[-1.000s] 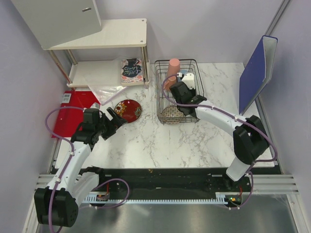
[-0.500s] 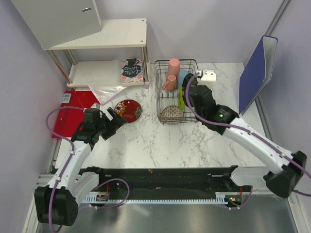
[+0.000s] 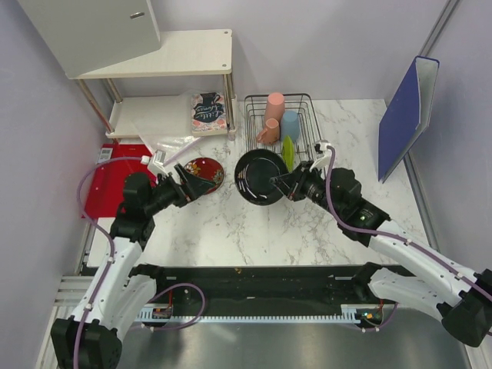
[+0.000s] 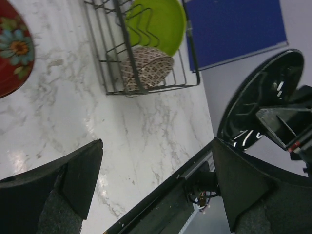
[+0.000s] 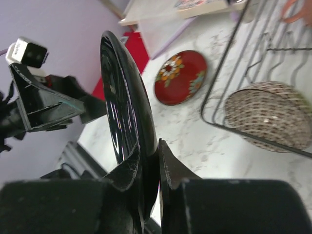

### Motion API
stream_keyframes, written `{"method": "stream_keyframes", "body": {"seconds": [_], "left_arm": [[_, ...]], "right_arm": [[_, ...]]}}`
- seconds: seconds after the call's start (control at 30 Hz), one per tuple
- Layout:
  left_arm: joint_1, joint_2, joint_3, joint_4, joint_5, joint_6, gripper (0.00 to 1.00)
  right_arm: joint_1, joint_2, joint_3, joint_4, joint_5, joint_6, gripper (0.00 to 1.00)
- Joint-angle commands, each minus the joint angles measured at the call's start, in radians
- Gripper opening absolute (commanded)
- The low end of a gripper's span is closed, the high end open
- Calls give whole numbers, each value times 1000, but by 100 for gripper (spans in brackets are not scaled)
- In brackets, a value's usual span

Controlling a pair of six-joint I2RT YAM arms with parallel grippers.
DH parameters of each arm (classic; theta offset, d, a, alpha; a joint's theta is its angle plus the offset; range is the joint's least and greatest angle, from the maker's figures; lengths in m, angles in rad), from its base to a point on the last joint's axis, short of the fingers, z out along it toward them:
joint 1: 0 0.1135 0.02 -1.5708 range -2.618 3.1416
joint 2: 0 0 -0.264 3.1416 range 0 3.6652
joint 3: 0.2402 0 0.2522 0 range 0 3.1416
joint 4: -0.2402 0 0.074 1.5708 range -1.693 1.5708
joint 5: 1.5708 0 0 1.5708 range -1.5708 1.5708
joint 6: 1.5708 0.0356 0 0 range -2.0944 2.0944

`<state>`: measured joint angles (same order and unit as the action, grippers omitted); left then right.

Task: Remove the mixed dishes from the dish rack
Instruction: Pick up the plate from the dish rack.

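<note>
My right gripper (image 3: pixel 286 184) is shut on the rim of the glossy black plate (image 3: pixel 260 177) and holds it tilted above the table, just in front of the dish rack (image 3: pixel 307 104). The right wrist view shows the plate (image 5: pixel 124 97) pinched between my fingers (image 5: pixel 170 170). The rack holds the tall pink cup (image 3: pixel 274 108), small pink mug (image 3: pixel 265 132), light-blue cup (image 3: pixel 290 125), lime-green plate (image 3: pixel 287 151) and beige speckled bowl (image 4: pixel 146 66). The dark red patterned plate (image 3: pixel 204 173) lies on the table. My left gripper (image 3: pixel 192 183) is open and empty beside it.
A white metal-legged shelf (image 3: pixel 177 54) stands at the back left with a floral packet (image 3: pixel 207 109) and a clear plastic bag (image 3: pixel 161 131) on its lower level. A red mat (image 3: pixel 115 184) lies at the left. A blue folder (image 3: pixel 407 108) leans at the right wall.
My right arm has drawn the black plate up out of the rack and carried it left and toward the near side. My left gripper has risen and shifted a little right.
</note>
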<state>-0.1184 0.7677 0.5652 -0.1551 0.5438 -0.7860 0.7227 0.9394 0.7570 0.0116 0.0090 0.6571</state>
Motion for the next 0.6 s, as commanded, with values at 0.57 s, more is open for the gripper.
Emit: {"method": "stream_keyframes", "body": {"seconds": [0.57], "left_arm": [[-216,-16,-48,341,100,-19,82]], "right_arm": [[41,182,-61,418,-372,226,0]]}}
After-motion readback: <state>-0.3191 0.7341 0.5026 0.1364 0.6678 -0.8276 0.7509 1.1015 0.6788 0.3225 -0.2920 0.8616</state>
